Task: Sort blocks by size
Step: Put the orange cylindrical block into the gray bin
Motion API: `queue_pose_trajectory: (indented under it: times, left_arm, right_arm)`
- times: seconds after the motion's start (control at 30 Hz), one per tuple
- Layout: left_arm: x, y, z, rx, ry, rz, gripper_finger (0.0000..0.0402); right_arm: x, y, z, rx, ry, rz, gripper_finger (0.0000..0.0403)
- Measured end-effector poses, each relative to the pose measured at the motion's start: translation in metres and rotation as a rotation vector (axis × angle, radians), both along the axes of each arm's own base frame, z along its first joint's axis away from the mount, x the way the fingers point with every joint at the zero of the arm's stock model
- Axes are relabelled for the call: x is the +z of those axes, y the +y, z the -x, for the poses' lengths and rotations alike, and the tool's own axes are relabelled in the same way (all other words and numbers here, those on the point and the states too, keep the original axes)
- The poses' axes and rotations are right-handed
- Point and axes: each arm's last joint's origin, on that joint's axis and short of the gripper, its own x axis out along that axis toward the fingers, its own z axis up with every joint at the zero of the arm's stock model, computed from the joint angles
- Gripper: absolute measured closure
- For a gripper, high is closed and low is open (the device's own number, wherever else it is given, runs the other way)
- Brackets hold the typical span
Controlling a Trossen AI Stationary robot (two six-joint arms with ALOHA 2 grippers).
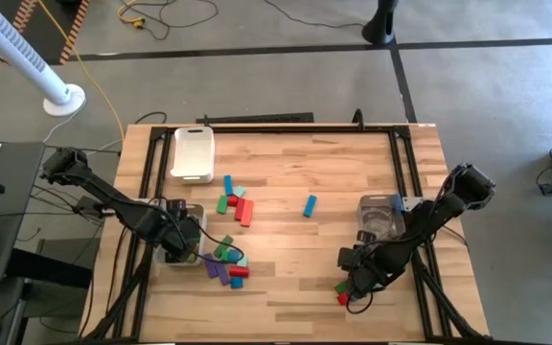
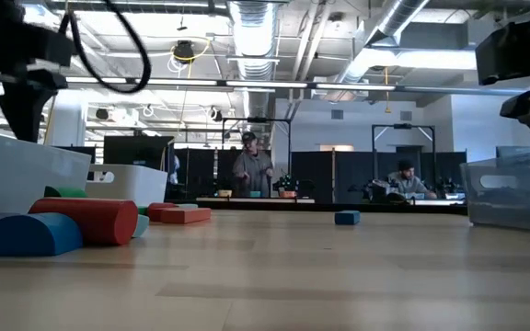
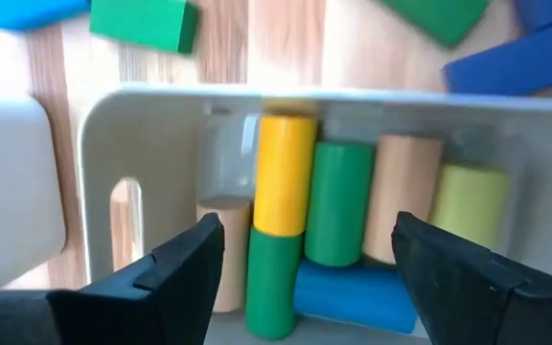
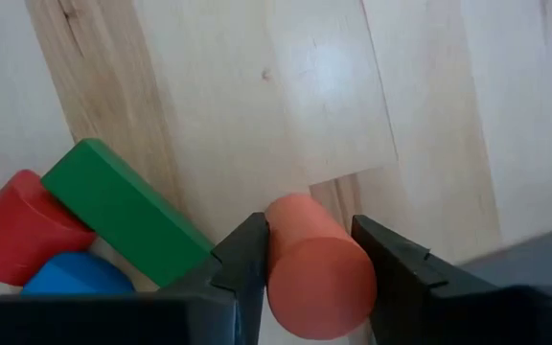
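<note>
The sorting looks partly done. The left pincer (image 3: pixel 300 264) hangs spread wide and empty over the left bin (image 3: pixel 161 105), where several cylinders (image 3: pixel 338 201) already lie side by side: yellow, green, tan and blue. Just beyond that bin a heap of loose blocks (image 1: pixel 228 264) waits on the tabletop (image 1: pixel 295 172), with a second cluster (image 1: pixel 238 203) farther off toward the white tray (image 1: pixel 193 153) and a lone blue block (image 1: pixel 310 205) between the two arms.

The right pincer (image 4: pixel 310 254) sits low near the tabletop's front edge with its fingers pinching a red cylinder (image 4: pixel 316 264). Beside it lie a green bar (image 4: pixel 123 206), another red block (image 4: pixel 17 240) and a blue one (image 4: pixel 75 276). The right bin (image 1: pixel 381 216) stands just behind this pincer; its contents cannot be made out. Most blocks seem still unsorted.
</note>
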Motion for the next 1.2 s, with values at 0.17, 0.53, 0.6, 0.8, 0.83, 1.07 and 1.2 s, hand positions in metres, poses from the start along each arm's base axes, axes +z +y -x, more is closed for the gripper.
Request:
queue_pose_trajectory:
  times: [0.17,0.53,0.6,0.8,0.83,1.07,1.2]
  left_arm:
    - [0.015,-0.003,-0.006,-0.029,-0.048,0.008,0.0113]
    - [0.04,-0.012,-0.03,-0.15,-0.341,-0.061,0.0113]
    - [0.046,-0.015,-0.038,-0.189,-0.429,-0.056,0.0113]
    - [0.066,-0.02,-0.062,-0.247,-0.707,-0.014,0.0113]
    - [0.069,-0.02,-0.065,-0.256,-0.75,0.004,0.0113]
    - [0.065,-0.005,-0.083,-0.283,-0.918,0.189,0.0113]
    - [0.056,0.009,-0.092,-0.25,-0.916,0.271,0.0113]
  right_arm:
    - [0.001,0.0,0.0,-0.016,-0.004,-0.008,0.0234]
    - [0.011,0.0,-0.017,0.018,-0.203,-0.02,0.0239]
    - [0.016,-0.003,-0.024,0.033,-0.275,-0.013,0.0238]
    - [0.035,-0.011,-0.052,0.121,-0.504,-0.008,0.0241]
    - [0.038,-0.012,-0.057,0.141,-0.536,-0.003,0.0241]
    - [0.065,-0.015,-0.089,0.286,-0.716,0.076,0.0241]
    - [0.076,-0.01,-0.106,0.364,-0.752,0.132,0.0241]
